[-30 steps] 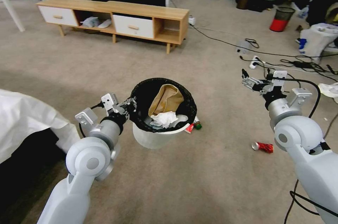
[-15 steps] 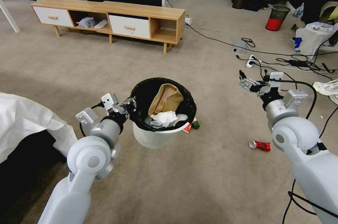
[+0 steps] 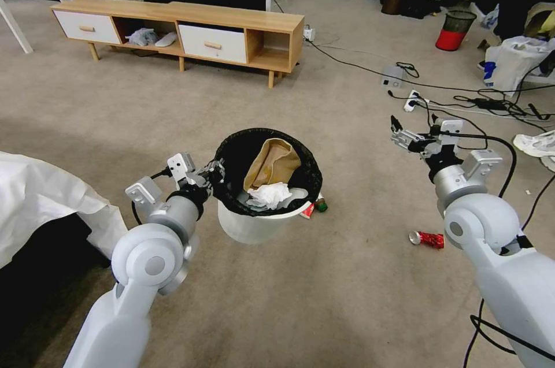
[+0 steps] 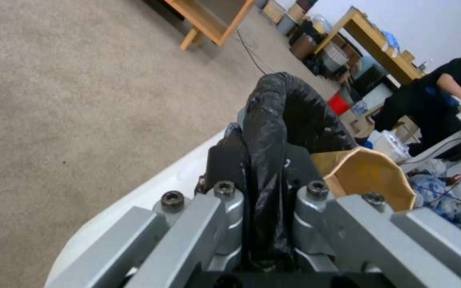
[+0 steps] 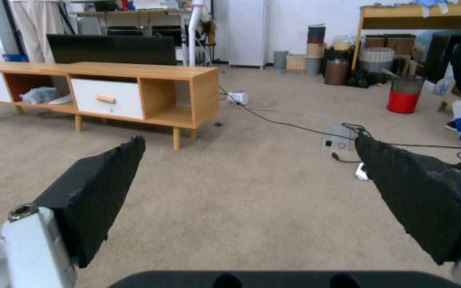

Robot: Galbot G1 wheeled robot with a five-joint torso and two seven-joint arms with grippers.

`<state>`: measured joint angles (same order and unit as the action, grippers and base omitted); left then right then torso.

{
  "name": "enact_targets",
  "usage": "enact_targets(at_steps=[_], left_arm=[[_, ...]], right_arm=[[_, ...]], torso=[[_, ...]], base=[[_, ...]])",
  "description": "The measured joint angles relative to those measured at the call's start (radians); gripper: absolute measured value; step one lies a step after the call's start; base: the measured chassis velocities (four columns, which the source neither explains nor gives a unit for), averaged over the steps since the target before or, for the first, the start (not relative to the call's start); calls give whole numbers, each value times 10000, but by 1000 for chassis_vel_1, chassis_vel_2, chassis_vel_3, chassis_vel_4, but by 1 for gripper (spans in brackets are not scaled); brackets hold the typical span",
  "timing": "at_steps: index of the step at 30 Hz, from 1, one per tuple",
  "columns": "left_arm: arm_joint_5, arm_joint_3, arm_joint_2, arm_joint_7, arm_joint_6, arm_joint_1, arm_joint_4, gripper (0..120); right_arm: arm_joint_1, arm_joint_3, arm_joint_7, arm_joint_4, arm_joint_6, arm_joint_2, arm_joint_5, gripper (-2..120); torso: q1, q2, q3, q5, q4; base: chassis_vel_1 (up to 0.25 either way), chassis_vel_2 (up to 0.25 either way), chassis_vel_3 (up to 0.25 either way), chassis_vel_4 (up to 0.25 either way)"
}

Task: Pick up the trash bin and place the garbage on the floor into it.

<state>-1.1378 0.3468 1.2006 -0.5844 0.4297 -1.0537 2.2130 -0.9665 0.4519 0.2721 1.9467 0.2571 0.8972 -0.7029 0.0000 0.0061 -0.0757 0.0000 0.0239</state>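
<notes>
My left gripper is shut on the black-bag rim of the white trash bin, holding it above the carpet. In the left wrist view the fingers clamp the black bag. Inside the bin lie a brown paper bag and a white tissue. On the floor, a crushed red can lies to the right, and a red packet with a small green bottle sits just behind the bin. My right gripper hovers open at the right, its pads wide apart over bare carpet.
A low wooden cabinet stands at the back. Black cables and a white power strip cross the floor at the right. A red-based mesh bin stands far right. White cloth drapes at my left.
The whole head view shifted a little a second ago as the camera moved; since half a second ago the scene holds almost still. The bin stays in my left gripper.
</notes>
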Motion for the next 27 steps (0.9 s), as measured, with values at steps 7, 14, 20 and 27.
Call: enact_targets(at_steps=[7, 14, 20, 27], left_arm=[[-7, 27, -33, -20, 9, -29, 57, 7], [-4, 17, -22, -41, 13, -49, 84, 7], [-15, 58, -19, -57, 14, -39, 84, 7], [-12, 73, 1, -57, 14, -40, 84, 7]], right_arm=[[56, -58, 38, -8, -113, 44, -88, 100], [19, -50, 29, -8, -180, 46, -94, 100], [5, -66, 4, -2, -209, 57, -91, 100], [42, -114, -27, -63, -256, 78, -72, 100]], torso=[[0, 0, 1, 0, 0], [0, 0, 1, 0, 2], [0, 0, 0, 0, 0], [0, 0, 0, 0, 1]], base=[[0, 0, 0, 0], [-33, 31, 30, -38], [-85, 82, 91, -85], [-70, 64, 63, -69]])
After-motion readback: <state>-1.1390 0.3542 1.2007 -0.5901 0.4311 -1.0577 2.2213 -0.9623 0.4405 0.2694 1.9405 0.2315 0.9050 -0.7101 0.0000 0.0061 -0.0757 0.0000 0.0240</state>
